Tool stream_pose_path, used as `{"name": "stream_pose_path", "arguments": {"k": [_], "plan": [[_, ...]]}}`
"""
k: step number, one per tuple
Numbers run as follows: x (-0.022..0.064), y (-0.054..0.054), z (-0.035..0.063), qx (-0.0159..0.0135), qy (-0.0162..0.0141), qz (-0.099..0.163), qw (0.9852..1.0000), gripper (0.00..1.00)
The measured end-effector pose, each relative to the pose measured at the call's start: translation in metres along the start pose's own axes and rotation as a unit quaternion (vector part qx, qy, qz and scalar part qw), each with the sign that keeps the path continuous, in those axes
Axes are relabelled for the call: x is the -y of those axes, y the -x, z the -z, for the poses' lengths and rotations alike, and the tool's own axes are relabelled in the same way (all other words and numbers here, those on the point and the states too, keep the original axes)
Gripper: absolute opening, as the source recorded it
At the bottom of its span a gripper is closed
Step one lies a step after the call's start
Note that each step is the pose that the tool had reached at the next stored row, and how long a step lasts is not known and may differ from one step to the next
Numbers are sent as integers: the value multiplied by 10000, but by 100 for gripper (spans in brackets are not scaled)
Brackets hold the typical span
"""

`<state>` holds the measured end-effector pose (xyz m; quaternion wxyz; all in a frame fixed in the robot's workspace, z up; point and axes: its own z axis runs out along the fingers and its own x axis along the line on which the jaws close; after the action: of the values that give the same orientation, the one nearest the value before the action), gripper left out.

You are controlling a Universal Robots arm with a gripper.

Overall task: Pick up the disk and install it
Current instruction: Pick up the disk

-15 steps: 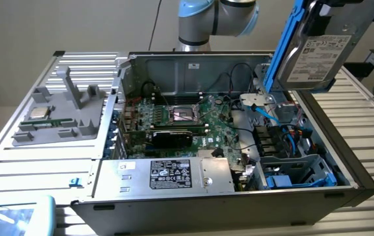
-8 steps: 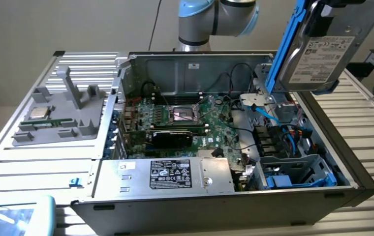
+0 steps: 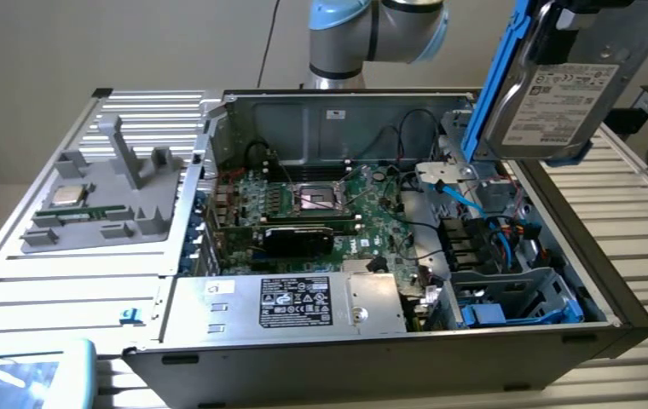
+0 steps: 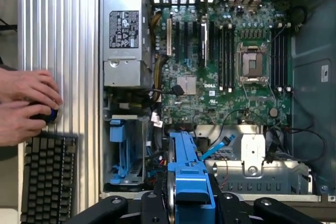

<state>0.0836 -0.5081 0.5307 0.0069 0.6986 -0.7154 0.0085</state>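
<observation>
The disk (image 3: pixel 558 102), a silver-grey hard drive with a white label in a bright blue carrier frame, hangs upright high over the open computer case (image 3: pixel 597 281), at the exterior view's right. My gripper (image 3: pixel 614 34) is shut on its upper end. In the wrist view the disk's blue carrier edge (image 4: pixel 189 177) sits clamped between the black fingers (image 4: pixel 149 208) of my gripper (image 4: pixel 191 205). Under it lies the drive bay (image 4: pixel 123 150) with blue plastic parts, which stands at the case's front right corner (image 3: pixel 517 298).
Inside the case lie the motherboard (image 3: pixel 313 204), loose cables and a silver power supply with a black label (image 3: pixel 301 302). A grey tray with a square CPU chip (image 3: pixel 71 195) rests on the slatted table. A person's hands (image 4: pixel 26 103) are by a keyboard (image 4: pixel 47 177).
</observation>
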Motion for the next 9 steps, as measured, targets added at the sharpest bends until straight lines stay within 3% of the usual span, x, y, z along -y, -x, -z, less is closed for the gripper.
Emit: {"name": "stream_pose_path", "arguments": {"k": [9], "plan": [[0,0,0,0,-6,-8,10000,37]]}}
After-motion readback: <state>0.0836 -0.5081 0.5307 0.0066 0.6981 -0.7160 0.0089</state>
